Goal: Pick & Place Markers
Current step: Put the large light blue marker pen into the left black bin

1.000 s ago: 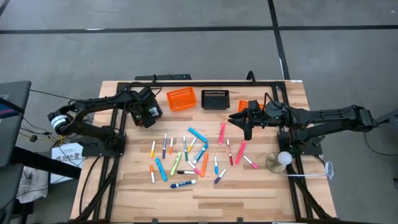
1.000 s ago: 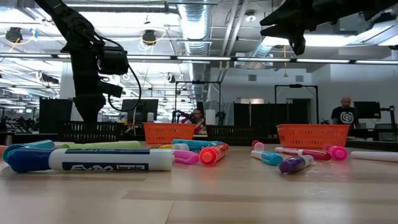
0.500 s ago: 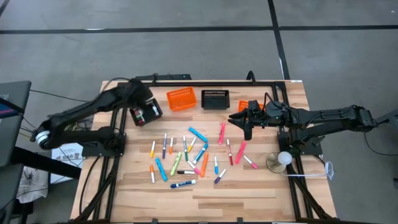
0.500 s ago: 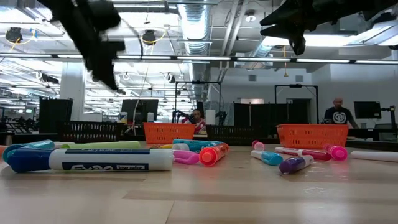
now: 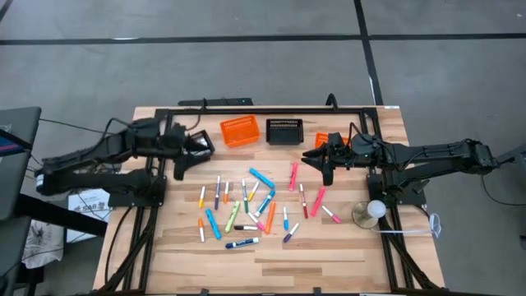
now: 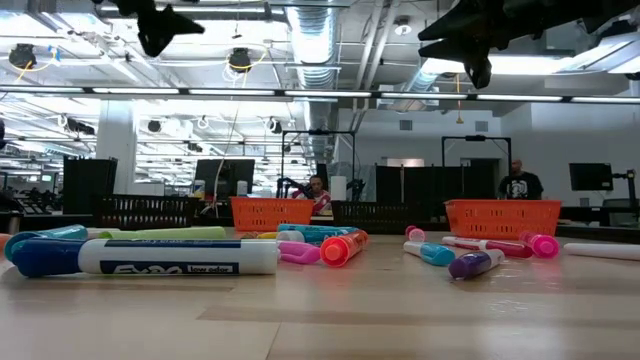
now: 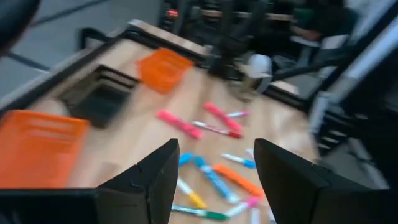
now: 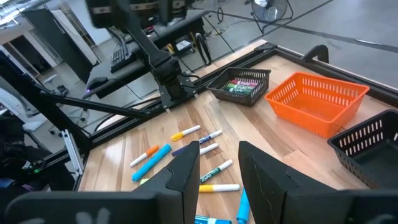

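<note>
Many markers (image 5: 246, 205) in several colours lie flat and scattered on the middle of the wooden table; the low view shows them close up (image 6: 150, 256). My left gripper (image 5: 200, 145) (image 7: 214, 162) hangs high over the table's far left, above a small black mesh basket (image 8: 241, 84) with markers in it. It points nearly level toward the right and is open, with nothing between its fingers. My right gripper (image 5: 326, 174) (image 8: 219, 155) hangs over the table's right half, beyond the markers, with a narrow gap and nothing in it.
An orange basket (image 5: 239, 130) and a black basket (image 5: 284, 130) stand at the far edge. Another orange basket (image 5: 322, 138) is partly under my right arm. A small stand with a white ball (image 5: 374, 210) sits near the right edge. People show in the room behind (image 6: 517, 184).
My left gripper has risen well clear of the left black basket and tipped up from pointing down to nearly level, facing the table's right, while its arm folded back toward the left edge. My right arm and the markers on the table have kept still.
</note>
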You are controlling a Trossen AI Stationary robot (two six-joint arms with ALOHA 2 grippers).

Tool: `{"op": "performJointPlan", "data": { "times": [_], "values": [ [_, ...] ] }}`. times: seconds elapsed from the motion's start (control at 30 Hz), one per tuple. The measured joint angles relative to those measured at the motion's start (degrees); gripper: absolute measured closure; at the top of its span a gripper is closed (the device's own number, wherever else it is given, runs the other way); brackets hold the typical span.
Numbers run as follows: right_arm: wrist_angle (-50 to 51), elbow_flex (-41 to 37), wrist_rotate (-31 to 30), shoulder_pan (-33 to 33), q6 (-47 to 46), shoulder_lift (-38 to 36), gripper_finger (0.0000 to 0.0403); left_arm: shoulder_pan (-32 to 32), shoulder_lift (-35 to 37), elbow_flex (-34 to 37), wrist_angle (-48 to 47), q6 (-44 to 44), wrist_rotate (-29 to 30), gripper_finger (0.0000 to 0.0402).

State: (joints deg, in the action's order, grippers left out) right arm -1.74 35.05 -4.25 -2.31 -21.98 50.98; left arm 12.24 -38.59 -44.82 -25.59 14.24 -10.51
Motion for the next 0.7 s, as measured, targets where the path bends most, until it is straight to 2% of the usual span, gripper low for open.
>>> {"op": "performJointPlan", "data": {
  "times": [0.2, 0.33, 0.53, 0.7],
  "values": [
    [0.0, 0.0, 0.0, 0.02, -0.01, 0.0, 0.0301, -10.47, -5.62, 0.02, 5.59, 1.3, 6.57, 0.0195],
    [0.0, 0.0, 0.0, 0.02, 0.0, 0.0, 0.0301, -15.29, -11.73, 0.02, 10.17, 1.29, 10.67, 0.0195],
    [0.02, 0.0, 0.0, 0.02, 0.0, 0.0, 0.0301, -18.46, -22.92, -0.12, 13.68, 2.66, 11.39, 0.0195],
    [0.06, 0.0, -0.02, 0.02, 0.0, 0.0, 0.0301, -19.37, -32.31, -4.92, 13.76, 3.02, 11.39, 0.0195]
  ]
}}
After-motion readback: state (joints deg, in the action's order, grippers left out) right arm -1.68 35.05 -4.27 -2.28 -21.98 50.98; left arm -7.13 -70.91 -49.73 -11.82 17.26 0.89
